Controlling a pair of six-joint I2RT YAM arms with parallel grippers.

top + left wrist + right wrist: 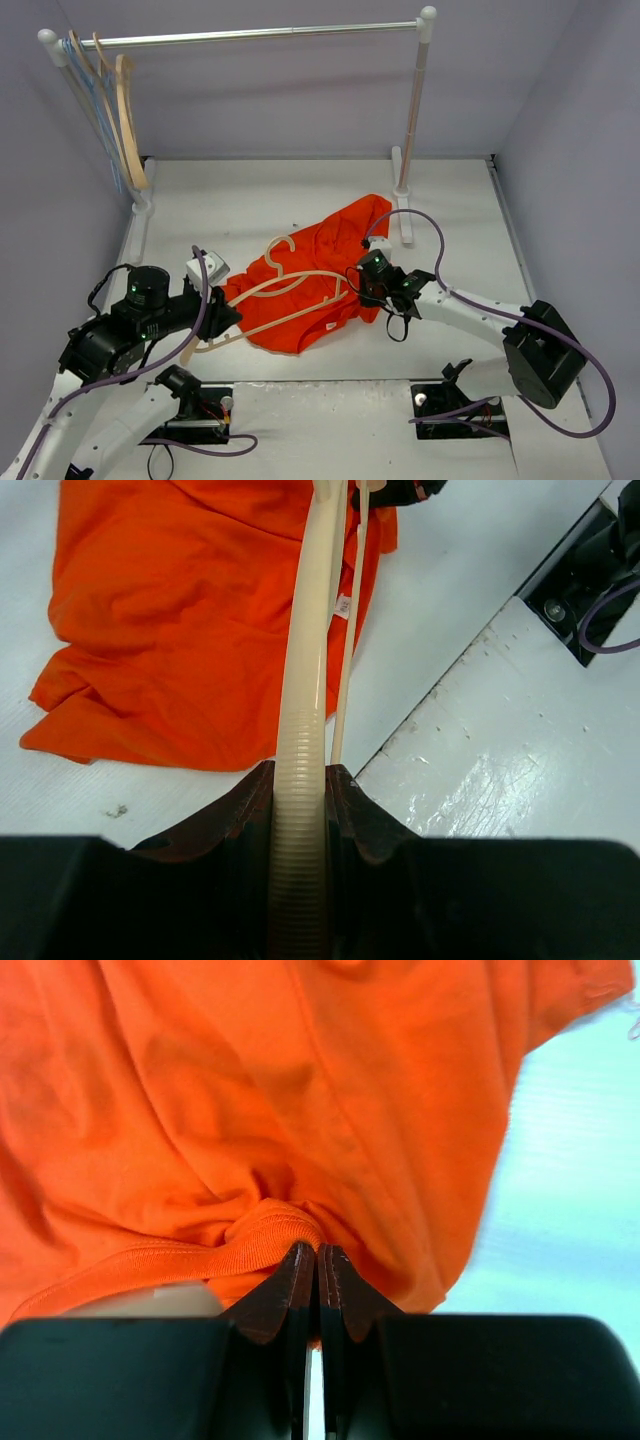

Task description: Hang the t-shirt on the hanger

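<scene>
The left fingers (245,815) clamp the hanger (303,670); the right fingers (288,1290) pinch the t-shirt (250,1080) by its ribbed edge. Next, probably, the hanger arm slides inside.

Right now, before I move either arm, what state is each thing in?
t-shirt: crumpled on the table, partly under the hanger
hanger: held at a slant above the t-shirt, one end gripped
left hand: shut on the hanger
right hand: shut on the t-shirt's ribbed edge
spare hangers: hanging at the rail's left end
</scene>
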